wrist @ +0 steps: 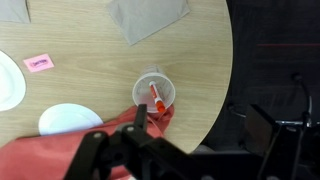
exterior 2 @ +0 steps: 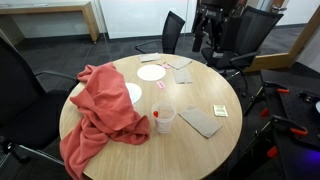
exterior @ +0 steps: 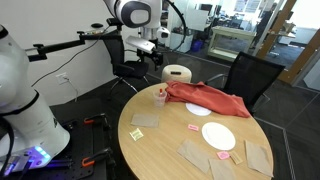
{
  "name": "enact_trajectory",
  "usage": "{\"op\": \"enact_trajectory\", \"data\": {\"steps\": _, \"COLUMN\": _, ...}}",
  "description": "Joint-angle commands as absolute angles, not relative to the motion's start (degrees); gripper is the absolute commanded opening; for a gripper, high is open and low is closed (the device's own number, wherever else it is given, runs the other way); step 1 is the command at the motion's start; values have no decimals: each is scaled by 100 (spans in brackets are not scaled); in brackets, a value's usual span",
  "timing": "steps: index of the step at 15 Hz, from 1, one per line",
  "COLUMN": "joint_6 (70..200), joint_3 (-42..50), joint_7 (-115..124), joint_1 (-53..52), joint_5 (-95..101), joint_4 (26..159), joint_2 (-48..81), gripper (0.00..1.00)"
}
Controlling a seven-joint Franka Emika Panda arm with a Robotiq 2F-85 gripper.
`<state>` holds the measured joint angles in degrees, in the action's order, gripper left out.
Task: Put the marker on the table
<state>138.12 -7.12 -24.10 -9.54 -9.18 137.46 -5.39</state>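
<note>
Marker [wrist: 155, 98] stands in the clear cup [wrist: 157, 84] near the worktop [wrist: 90, 60] edge. Claw [exterior: 149, 44] hovers high, spread fully open. Descend centred; pinch the marker top, clear of the rim.

In the wrist view the marker [wrist: 156, 100] stands inside the cup [wrist: 143, 88], which sits on the worktop [wrist: 90, 40] close to its right edge. The cloth [wrist: 55, 150] lies just beside the cup, to its near left, overlapping a plate [wrist: 68, 120]. A tag [wrist: 38, 62] lies further left, and a mat [wrist: 148, 18] lies beyond the cup.
</note>
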Motion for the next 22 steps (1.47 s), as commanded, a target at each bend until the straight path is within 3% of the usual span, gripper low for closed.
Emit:
{"op": "enact_trajectory", "data": {"steps": 1, "joint_6": 14289, "joint_3": -670, "joint_7": -2852, "joint_1": -980, "joint_5": -1146, "joint_4": 13860, "joint_2": -247, "gripper": 100}}
{"op": "enact_trajectory", "data": {"steps": 14, "joint_6": 16592, "joint_3": -1571, "joint_7": -3683, "joint_1": -390, "joint_5": -1575, "joint_4": 13698, "joint_2": 1503, "gripper": 100}}
{"op": "enact_trajectory", "data": {"steps": 15, "joint_6": 16634, "joint_3": -1688, "joint_7": -3717, "joint_1": -272, "joint_5": -1580, "joint_4": 13650, "joint_2": 1604, "gripper": 96}}
{"op": "enact_trajectory", "data": {"steps": 16, "joint_6": 16626, "joint_3": -1788, "joint_7": -3750, "joint_1": -154, "joint_5": -1555, "joint_4": 13589, "joint_2": 1696, "gripper": 72}}
{"op": "enact_trajectory", "data": {"steps": 18, "joint_6": 16596, "joint_3": -1924, "joint_7": -3725, "joint_1": 33, "joint_5": -1459, "joint_4": 13453, "joint_2": 1858, "gripper": 69}}
{"op": "enact_trajectory", "data": {"steps": 20, "joint_6": 16579, "joint_3": -1970, "joint_7": -3687, "joint_1": 148, "joint_5": -1334, "joint_4": 13320, "joint_2": 2002, "gripper": 54}}
{"op": "enact_trajectory", "data": {"steps": 22, "joint_6": 16560, "joint_3": -1943, "joint_7": -3590, "joint_1": 193, "joint_5": -1173, "joint_4": 13180, "joint_2": 2144, "gripper": 52}}
